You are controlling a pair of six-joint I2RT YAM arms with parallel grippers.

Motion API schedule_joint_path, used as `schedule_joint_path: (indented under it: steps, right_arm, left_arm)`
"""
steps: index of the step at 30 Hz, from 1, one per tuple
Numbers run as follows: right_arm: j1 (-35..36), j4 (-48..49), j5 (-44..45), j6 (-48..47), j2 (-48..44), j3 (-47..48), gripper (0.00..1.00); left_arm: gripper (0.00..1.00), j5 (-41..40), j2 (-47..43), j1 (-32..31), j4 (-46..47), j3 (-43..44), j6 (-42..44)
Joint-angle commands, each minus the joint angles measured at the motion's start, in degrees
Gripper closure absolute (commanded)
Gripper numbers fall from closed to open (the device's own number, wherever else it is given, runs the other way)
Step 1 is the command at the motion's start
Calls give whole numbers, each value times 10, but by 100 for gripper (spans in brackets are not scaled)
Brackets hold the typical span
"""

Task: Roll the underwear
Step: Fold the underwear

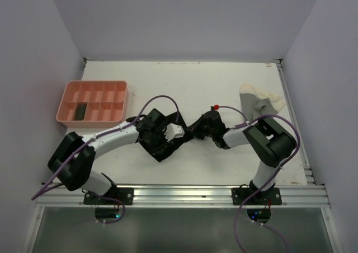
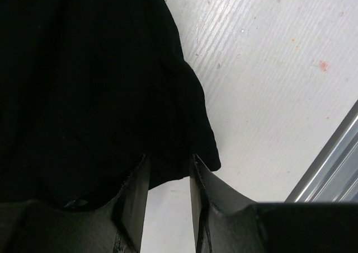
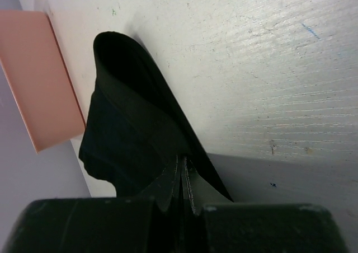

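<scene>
A black underwear (image 1: pixel 163 153) lies spread on the white table between my two arms. My left gripper (image 1: pixel 160 142) rests over it. In the left wrist view the left gripper (image 2: pixel 168 164) is open, and the cloth's edge (image 2: pixel 100 96) lies at its fingertips with bare table between them. My right gripper (image 1: pixel 195 132) is at the cloth's right corner. In the right wrist view the right gripper (image 3: pixel 183 164) is shut on a fold of the black underwear (image 3: pixel 126 130), which rises off the table. A cream underwear (image 1: pixel 259 101) lies at the back right.
A pink compartment tray (image 1: pixel 68 117) stands at the back left with a dark roll (image 1: pixel 81 111) in one compartment; its side shows in the right wrist view (image 3: pixel 39 79). A metal rail (image 1: pixel 184 194) runs along the near edge, also in the left wrist view (image 2: pixel 330 169).
</scene>
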Motion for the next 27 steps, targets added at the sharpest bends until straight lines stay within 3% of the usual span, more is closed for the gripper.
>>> schedule_joint_path:
  steps: [1,11,14,15,18,27]
  right_arm:
    - [6,-43,13,-14,23,-19,100]
    - [6,-36,13,-8,31,-25,100]
    - [6,-31,13,-7,34,-28,100]
    - [6,-29,12,-6,36,-29,100]
    - [7,-26,11,-4,36,-30,100]
    - [6,-18,14,-2,38,-37,100]
  left_arm:
    - [63,-14,13,-4,16,4,3]
    - [62,-14,46,-15,19,18,0]
    - [70,-21,56,-16,20,20,-2]
    - [80,-27,58,-16,19,21,-3]
    - [98,-40,45,-16,13,28,1]
    - [100,-7,10,-16,-62,88,8]
